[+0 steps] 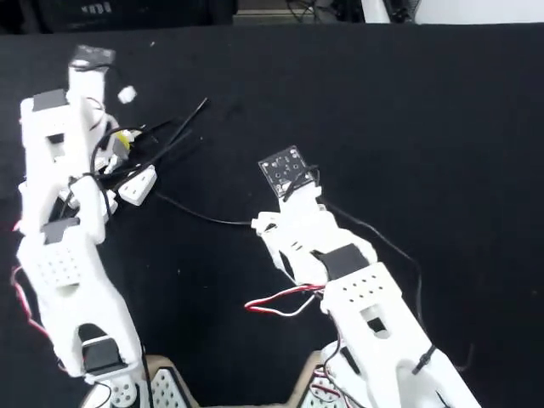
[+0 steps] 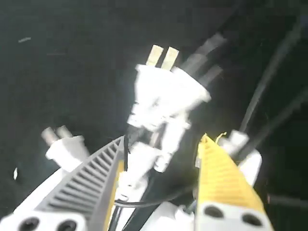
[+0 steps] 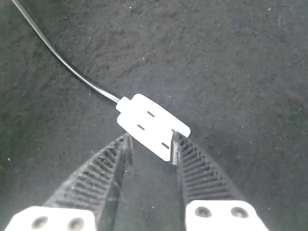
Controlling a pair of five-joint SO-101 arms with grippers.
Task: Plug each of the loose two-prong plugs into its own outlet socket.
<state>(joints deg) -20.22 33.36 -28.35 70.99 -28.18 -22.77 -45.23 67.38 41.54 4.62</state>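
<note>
A white two-prong plug (image 2: 163,91) with brass prongs lies among black cables, just ahead of my left gripper (image 2: 161,139). The gripper is open, and the plug's cord end and cables sit between its grey finger and its yellow finger (image 2: 219,178). A second white plug (image 2: 62,144) lies beside the grey finger. From above, one plug (image 1: 136,184) rests by the left arm. My right gripper (image 3: 150,142) is part open at the near end of a white outlet socket (image 3: 151,124), slots up, on a thin black cord; the socket (image 1: 263,223) also shows from above.
A tangle of black cables (image 1: 161,140) spreads from the left arm toward the table's middle. A small white piece (image 1: 127,94) lies at the far left. Red and white wires (image 1: 280,299) loop beside the right arm. The black table (image 1: 442,127) stretches bare to the right.
</note>
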